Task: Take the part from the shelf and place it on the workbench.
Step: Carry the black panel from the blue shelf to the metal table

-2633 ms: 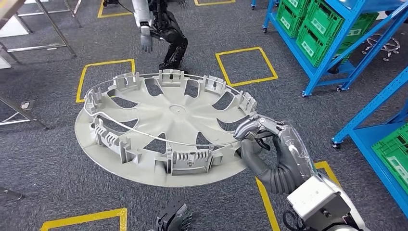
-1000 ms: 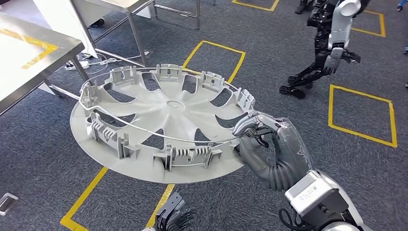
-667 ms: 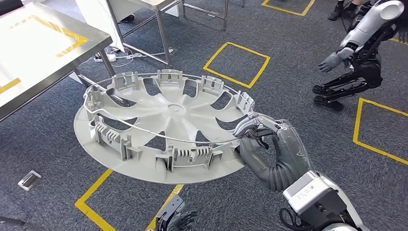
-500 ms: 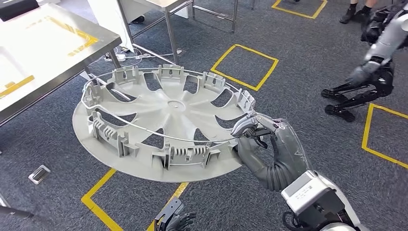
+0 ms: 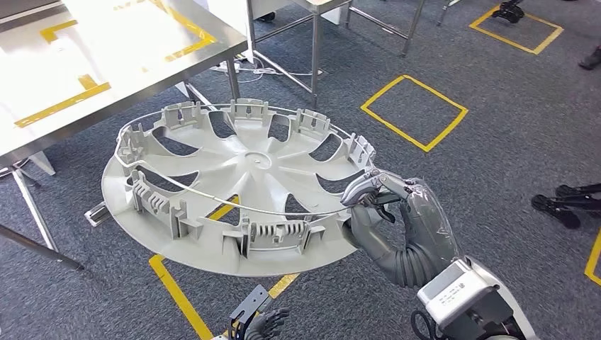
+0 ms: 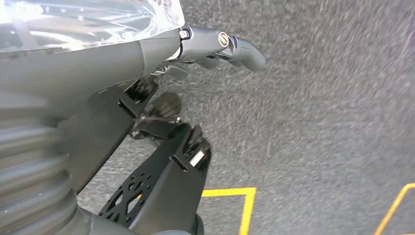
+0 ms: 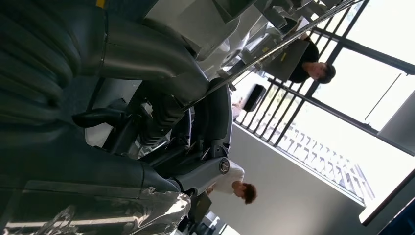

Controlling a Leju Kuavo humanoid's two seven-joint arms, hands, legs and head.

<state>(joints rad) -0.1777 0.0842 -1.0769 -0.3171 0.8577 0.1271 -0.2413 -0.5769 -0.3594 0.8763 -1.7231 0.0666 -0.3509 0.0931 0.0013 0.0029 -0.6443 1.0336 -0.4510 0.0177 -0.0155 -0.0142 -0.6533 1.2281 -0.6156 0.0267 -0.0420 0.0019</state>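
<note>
Grey fingers [image 5: 368, 185] of the right hand [image 5: 397, 216] pinch the rim of the part [image 5: 241, 188], a pale plastic wheel cover carried flat, ribs up, above the carpet. So the pick from the shelf looks done. The left hand [image 5: 259, 324] hangs low, holding nothing, fingers loosely curled. Beyond the part, the steel counter [image 5: 92, 64] stands near; reaching it and setting the part down are left.
</note>
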